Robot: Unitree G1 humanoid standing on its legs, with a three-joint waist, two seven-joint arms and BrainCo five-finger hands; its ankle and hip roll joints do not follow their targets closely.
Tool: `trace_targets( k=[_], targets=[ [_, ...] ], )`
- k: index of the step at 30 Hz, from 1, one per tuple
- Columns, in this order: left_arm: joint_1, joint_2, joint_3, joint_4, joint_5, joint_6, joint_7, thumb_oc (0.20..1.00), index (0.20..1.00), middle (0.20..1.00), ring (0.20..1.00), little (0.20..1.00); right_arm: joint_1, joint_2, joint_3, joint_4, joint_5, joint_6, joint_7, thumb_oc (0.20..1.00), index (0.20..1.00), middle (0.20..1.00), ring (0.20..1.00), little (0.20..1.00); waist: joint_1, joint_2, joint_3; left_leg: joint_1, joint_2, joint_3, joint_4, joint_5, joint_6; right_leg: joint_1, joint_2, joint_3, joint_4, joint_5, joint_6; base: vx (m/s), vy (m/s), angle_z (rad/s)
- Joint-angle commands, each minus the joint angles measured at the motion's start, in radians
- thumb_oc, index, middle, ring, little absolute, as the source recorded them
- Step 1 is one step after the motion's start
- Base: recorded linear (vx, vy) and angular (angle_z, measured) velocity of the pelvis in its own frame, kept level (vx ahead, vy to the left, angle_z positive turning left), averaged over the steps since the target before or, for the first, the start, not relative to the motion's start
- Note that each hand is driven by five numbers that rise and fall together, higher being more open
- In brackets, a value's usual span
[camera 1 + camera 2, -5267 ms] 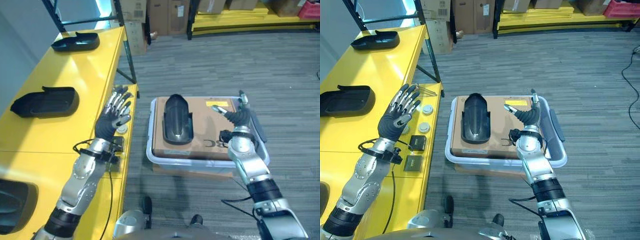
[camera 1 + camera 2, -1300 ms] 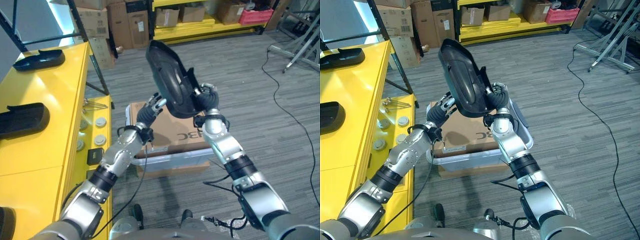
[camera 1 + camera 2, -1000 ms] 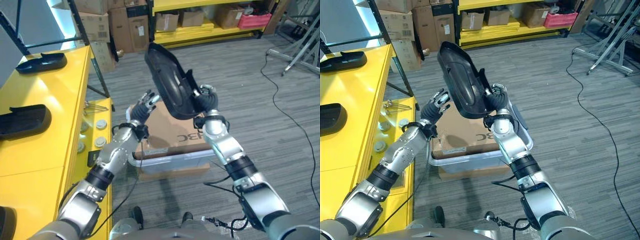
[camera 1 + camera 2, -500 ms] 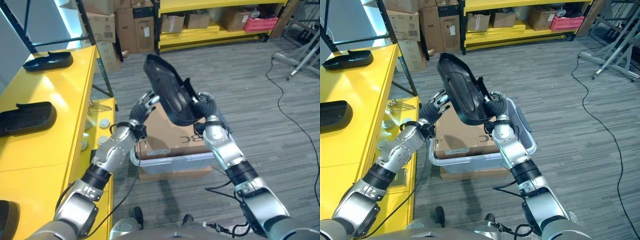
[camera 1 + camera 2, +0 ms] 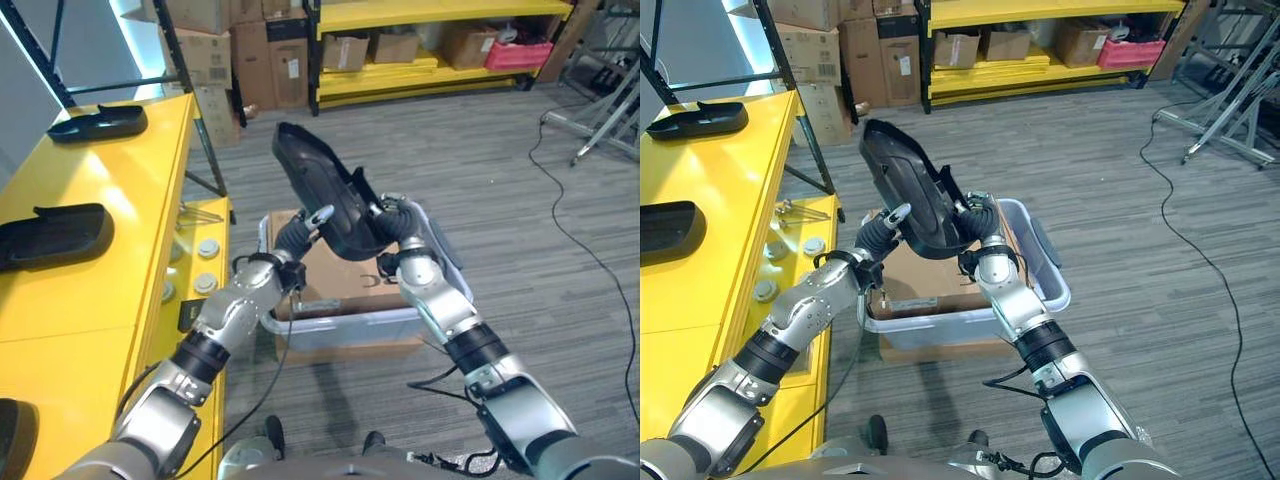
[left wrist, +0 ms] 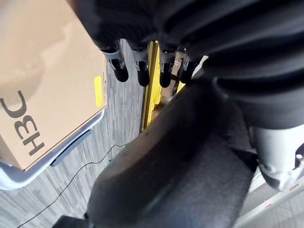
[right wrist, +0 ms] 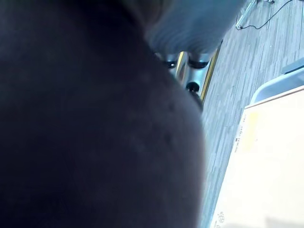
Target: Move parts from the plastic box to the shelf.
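Currently I am holding the long black moulded plastic part in the air above the translucent plastic box, tilted with its narrow end up toward the yellow shelf. My right hand is curling its fingers round the part's lower end, gripping it. My left hand is resting against the part's underside with fingers extended and slightly spread; in the left wrist view the dark fingertips are sticking out clear of the part. A brown cardboard carton is lying inside the box. Three similar black parts are sitting on the shelf top: one near its left edge, another at its far end, a third at its near end.
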Motion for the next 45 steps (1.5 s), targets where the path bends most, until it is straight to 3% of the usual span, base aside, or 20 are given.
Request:
trace_targets(
  k=[1, 9, 16, 17, 18, 27, 45],
  targets=[
    [-0.100, -0.083, -0.081, 0.038, 0.073, -0.034, -0.055, 1.000, 1.000, 1.000, 1.000, 1.000, -0.104, 0.032, 0.032, -0.008, -0.019, -0.071, 0.013, 0.200, 0.200, 0.200, 0.200, 0.200, 0.027, 0.015, -0.036, 0.078, -0.004, -0.016, -0.007, -0.131, 0.000, 0.033, 0.001, -0.028, -0.005, -0.074, 0.046, 0.00, 0.000, 0.00],
    [-0.115, -0.060, -0.116, 0.063, 0.234, -0.035, -0.082, 1.000, 1.000, 1.000, 1.000, 1.000, -0.102, 0.035, 0.039, -0.016, -0.033, -0.064, 0.021, 0.200, 0.200, 0.200, 0.200, 0.200, 0.021, 0.016, -0.039, 0.081, -0.006, -0.015, -0.007, -0.134, 0.001, 0.034, 0.002, -0.021, -0.005, -0.078, 0.045, 0.00, 0.000, 0.00],
    [-0.114, -0.013, -0.082, 0.011, 0.249, -0.056, -0.066, 1.000, 1.000, 1.000, 1.000, 1.000, -0.083, 0.023, 0.042, -0.045, -0.036, -0.041, 0.024, 0.200, 0.200, 0.200, 0.200, 0.200, 0.023, 0.019, -0.038, 0.084, -0.005, -0.010, -0.007, -0.136, 0.001, 0.036, 0.001, -0.023, -0.005, -0.080, 0.045, 0.00, 0.000, 0.00],
    [-0.116, -0.009, -0.076, 0.005, 0.256, -0.056, -0.079, 0.843, 0.843, 0.843, 0.843, 0.843, -0.083, 0.025, 0.043, -0.043, -0.037, -0.041, 0.024, 0.200, 0.200, 0.200, 0.200, 0.200, 0.024, 0.020, -0.038, 0.084, -0.004, -0.010, -0.007, -0.135, 0.001, 0.036, 0.000, -0.024, -0.005, -0.081, 0.045, 0.00, 0.000, 0.00],
    [-0.117, -0.005, -0.075, 0.004, 0.263, -0.060, -0.087, 0.200, 0.200, 0.200, 0.200, 0.200, -0.086, 0.024, 0.043, -0.042, -0.035, -0.040, 0.023, 0.200, 0.200, 0.200, 0.200, 0.200, 0.025, 0.021, -0.037, 0.084, -0.004, -0.010, -0.007, -0.135, 0.001, 0.037, 0.000, -0.025, -0.005, -0.080, 0.045, 0.00, 0.000, 0.00],
    [-0.126, -0.053, -0.136, 0.009, 0.231, -0.023, -0.085, 0.200, 0.200, 0.200, 0.200, 0.200, -0.080, 0.041, 0.041, -0.055, -0.030, -0.041, 0.022, 0.200, 0.200, 0.200, 0.200, 0.200, 0.009, 0.016, -0.033, 0.085, -0.008, -0.013, -0.007, -0.138, 0.005, 0.036, 0.005, -0.011, -0.005, -0.081, 0.043, 0.00, 0.000, 0.00],
    [-0.134, -0.095, -0.208, 0.042, 0.286, -0.059, -0.086, 0.200, 0.200, 0.200, 0.200, 0.200, -0.073, 0.077, 0.036, -0.049, 0.041, -0.069, -0.014, 0.200, 0.200, 0.200, 0.200, 0.200, -0.005, 0.013, -0.030, 0.091, -0.006, -0.008, -0.007, -0.140, 0.002, 0.037, 0.009, -0.003, -0.005, -0.083, 0.040, 0.00, -0.002, -0.01]
  ],
)
